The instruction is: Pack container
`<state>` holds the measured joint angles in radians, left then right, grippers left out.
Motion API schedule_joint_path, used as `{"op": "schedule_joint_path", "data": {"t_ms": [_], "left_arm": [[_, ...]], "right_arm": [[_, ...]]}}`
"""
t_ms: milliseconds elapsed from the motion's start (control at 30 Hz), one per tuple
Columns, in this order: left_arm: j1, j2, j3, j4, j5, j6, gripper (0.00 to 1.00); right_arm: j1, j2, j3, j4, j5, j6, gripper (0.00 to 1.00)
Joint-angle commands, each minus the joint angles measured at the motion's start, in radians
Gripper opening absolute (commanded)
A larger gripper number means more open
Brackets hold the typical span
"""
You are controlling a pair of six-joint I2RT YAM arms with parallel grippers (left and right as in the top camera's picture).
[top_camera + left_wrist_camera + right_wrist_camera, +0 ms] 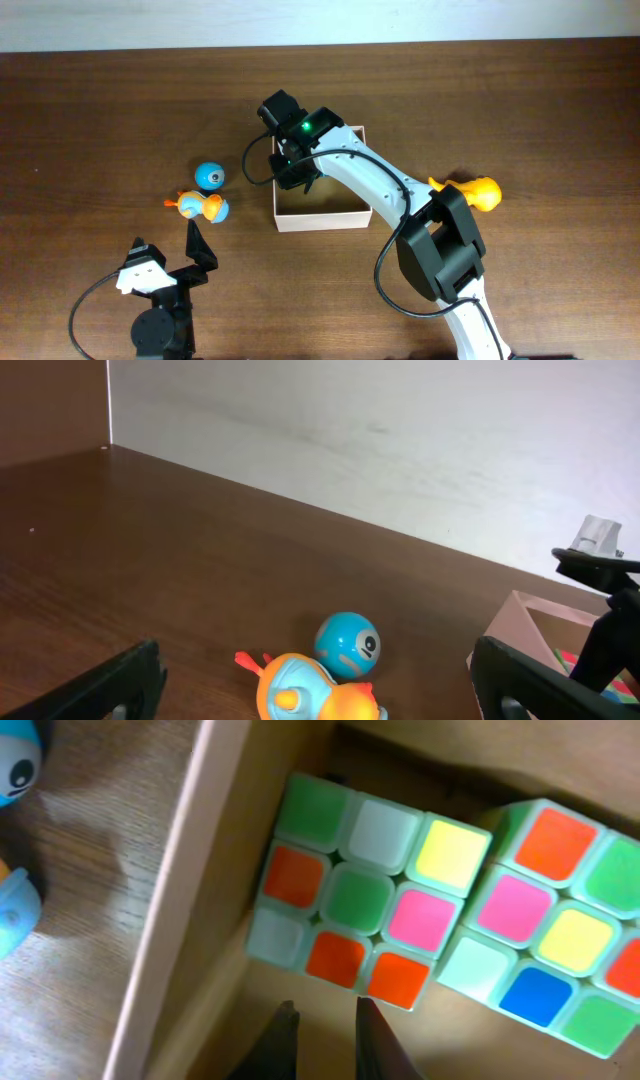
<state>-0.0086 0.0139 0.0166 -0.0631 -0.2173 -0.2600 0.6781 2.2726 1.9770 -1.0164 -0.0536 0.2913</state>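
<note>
My right gripper [325, 1042] hangs over the far-left corner of the square shallow white-walled container with tan cardboard floor [325, 221], fingers drawn nearly together with only a slit between them, holding nothing. One pastel multicolour puzzle cube [365, 890] lies on the container's floor close to its left wall, and a second puzzle cube [560, 950] is right beside it. I judge they're tucked into that corner to leave floor for the rest. My left gripper [200, 250], near-left of the container, is spread wide and empty. It faces the round blue ball toy [209, 176] and the orange-and-blue duck toy [203, 207] on the brown wooden surface [100, 120] left of the container. A yellow-orange duck toy [472, 192] lies right of the container. Those three likely remain to pack.
</note>
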Motion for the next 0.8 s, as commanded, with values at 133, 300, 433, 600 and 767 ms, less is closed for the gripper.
{"op": "schedule_joint_path", "data": {"t_ms": [133, 300, 433, 600, 767], "left_arm": [[0.005, -0.008, -0.007, 0.002, -0.007, 0.015, 0.99], [0.005, -0.008, -0.007, 0.002, -0.007, 0.015, 0.99], [0.005, -0.008, -0.007, 0.002, -0.007, 0.016, 0.99], [0.005, -0.008, -0.007, 0.002, -0.007, 0.015, 0.99], [0.005, -0.008, -0.007, 0.002, -0.007, 0.016, 0.99]], "right_arm": [[0.03, -0.026, -0.004, -0.074, -0.002, 0.013, 0.15], [0.046, -0.026, -0.004, -0.087, -0.002, 0.013, 0.15], [0.05, -0.026, -0.004, -0.066, 0.006, 0.013, 0.15], [0.05, -0.026, -0.004, -0.038, 0.029, 0.013, 0.15], [0.05, -0.026, -0.004, -0.035, 0.039, 0.013, 0.15]]}}
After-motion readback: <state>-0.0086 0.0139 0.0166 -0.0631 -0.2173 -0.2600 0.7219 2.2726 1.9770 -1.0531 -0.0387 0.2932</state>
